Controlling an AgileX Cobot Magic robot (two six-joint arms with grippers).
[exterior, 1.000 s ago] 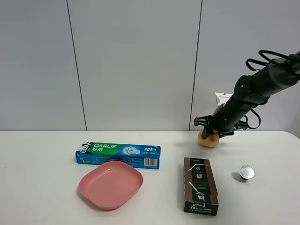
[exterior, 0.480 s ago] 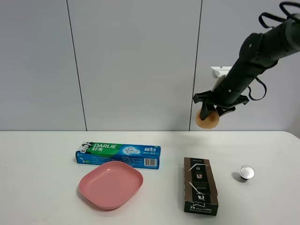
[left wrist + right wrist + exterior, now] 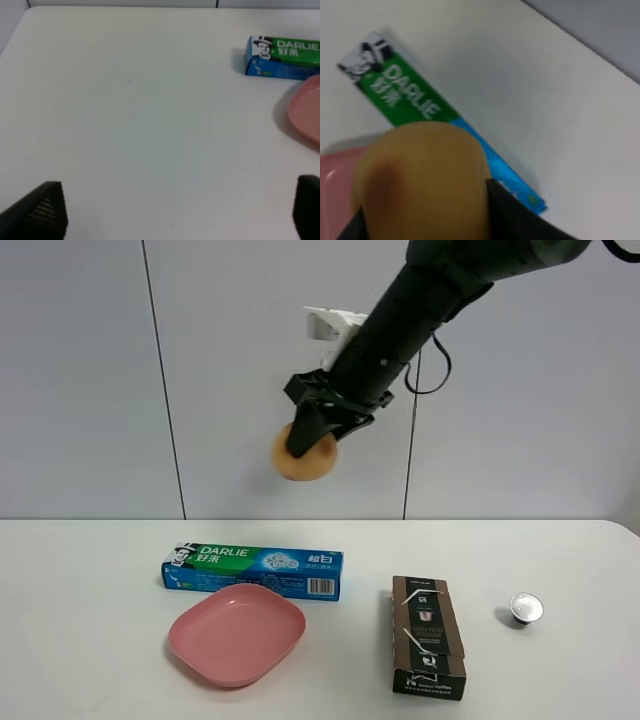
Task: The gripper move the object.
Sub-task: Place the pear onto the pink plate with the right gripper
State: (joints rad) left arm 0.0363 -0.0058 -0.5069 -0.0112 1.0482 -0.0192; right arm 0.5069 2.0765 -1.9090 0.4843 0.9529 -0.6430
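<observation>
The left end effector (image 3: 175, 212) idles spread wide, empty. At lower centre the pink plate (image 3: 237, 632) and, behind it, the toothpaste box (image 3: 255, 571) lie on the table (image 3: 90, 630). High above them the right end effector (image 3: 310, 438) grips the object (image 3: 303, 468), carried up and leftward from the back of the table, right of centre, within 1 second. The transfer looks underway, with release pending.
</observation>
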